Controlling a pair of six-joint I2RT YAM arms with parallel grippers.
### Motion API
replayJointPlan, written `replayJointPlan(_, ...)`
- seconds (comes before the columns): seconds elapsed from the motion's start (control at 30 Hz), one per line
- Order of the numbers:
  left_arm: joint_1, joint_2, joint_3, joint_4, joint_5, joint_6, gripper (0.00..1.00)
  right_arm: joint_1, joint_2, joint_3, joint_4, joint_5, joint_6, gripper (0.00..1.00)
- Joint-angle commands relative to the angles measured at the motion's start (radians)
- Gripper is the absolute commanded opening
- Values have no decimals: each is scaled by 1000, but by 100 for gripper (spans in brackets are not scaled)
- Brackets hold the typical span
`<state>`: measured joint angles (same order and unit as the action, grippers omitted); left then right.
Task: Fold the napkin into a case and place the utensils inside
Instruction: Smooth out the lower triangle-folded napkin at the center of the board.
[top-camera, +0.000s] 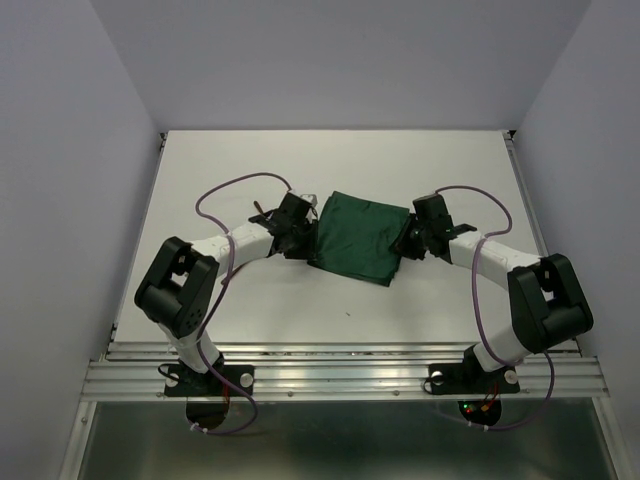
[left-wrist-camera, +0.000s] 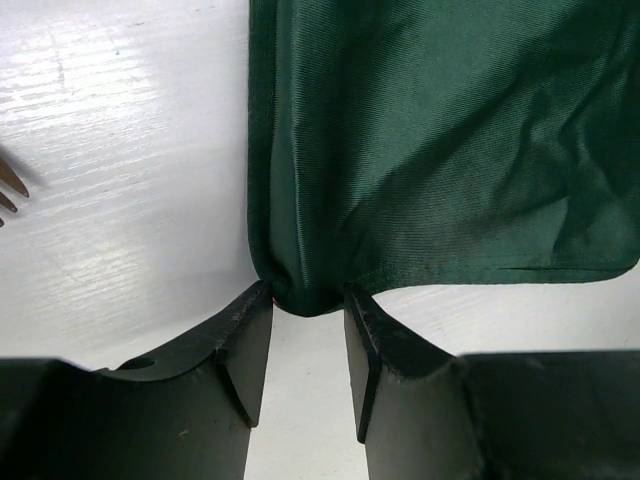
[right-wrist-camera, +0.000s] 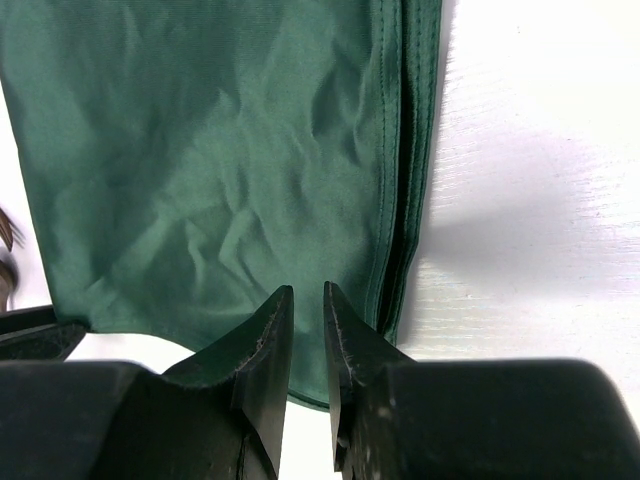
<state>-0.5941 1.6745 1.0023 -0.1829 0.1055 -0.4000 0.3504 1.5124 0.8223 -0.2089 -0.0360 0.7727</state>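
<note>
The dark green napkin (top-camera: 360, 238) lies folded flat in the middle of the table. My left gripper (top-camera: 308, 240) is at its left edge. In the left wrist view its jaws (left-wrist-camera: 308, 292) stand apart, with a rounded corner of the napkin (left-wrist-camera: 440, 150) reaching between the fingertips. My right gripper (top-camera: 400, 243) is at the napkin's right side. Its jaws (right-wrist-camera: 307, 290) are low over the cloth (right-wrist-camera: 200, 170) near the layered edge, with a slim gap and nothing in it. Brown fork tines (left-wrist-camera: 10, 185) show left of the napkin. A brown utensil end (top-camera: 262, 212) peeks out behind the left wrist.
The white table (top-camera: 340, 160) has raised rails on its left and right sides and a metal frame (top-camera: 340, 375) along the near edge. Pale walls enclose the space. Purple cables (top-camera: 225, 195) loop over both arms.
</note>
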Motion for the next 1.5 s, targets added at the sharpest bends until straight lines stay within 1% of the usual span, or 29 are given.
replayJointPlan(0.0, -6, 22, 4, 28, 22, 6, 44, 5, -6, 26, 6, 8, -10, 24)
replayJointPlan(0.27, -10, 36, -2, 26, 14, 7, 47, 5, -9, 26, 3, 10, -13, 24)
replayJointPlan(0.37, -10, 40, -2, 33, 17, 3, 42, 5, -9, 24, 5, 8, -10, 24)
replayJointPlan(0.4, -10, 44, -1, 37, 22, 1, 38, 5, -11, 23, 3, 8, -10, 24)
replayJointPlan(0.57, -12, 65, 9, 51, 49, -5, 33, 5, -15, 21, 3, 15, -7, 24)
replayJointPlan(0.6, -10, 71, 9, 56, 57, -7, 29, 5, -15, 20, 3, 19, -4, 24)
replayJointPlan(0.73, -12, 83, 2, 72, 89, -13, 20, 5, -21, 24, -9, 31, -3, 25)
replayJointPlan(0.77, -10, 85, 1, 76, 97, -14, 17, 5, -23, 24, -9, 31, -4, 25)
replayJointPlan(0.8, -10, 87, 2, 83, 105, -17, 7, 5, -29, 32, -10, 31, -7, 25)
replayJointPlan(0.83, -10, 85, 7, 83, 123, -19, 1, 5, -31, 37, -14, 30, -10, 25)
replayJointPlan(0.9, -4, 70, 28, 83, 147, -26, 0, 5, -37, 54, -21, 31, -18, 26)
replayJointPlan(0.93, -1, 53, 30, 100, 187, -42, 0, -8, -46, 76, -33, 31, -26, 26)
replayJointPlan(1.0, 20, 1, 21, 146, 232, -63, 0, -19, -60, 103, -43, 31, -41, 27)
replayJointPlan(1.07, 36, -25, 13, 169, 290, -97, 0, -28, -78, 136, -58, 60, -50, 28)
replayJointPlan(1.13, 50, -48, -13, 175, 316, -124, 0, -28, -87, 165, -73, 67, -64, 29)
replayJointPlan(1.23, 51, -68, -57, 247, 319, -161, 0, -28, -86, 178, -84, 64, -73, 29)
replayJointPlan(1.27, 51, -76, -95, 278, 321, -183, 0, -28, -81, 173, -84, 59, -72, 29)
replayJointPlan(1.47, 51, -35, -172, 292, 281, -181, 0, -28, -54, 118, -80, 44, -61, 29)
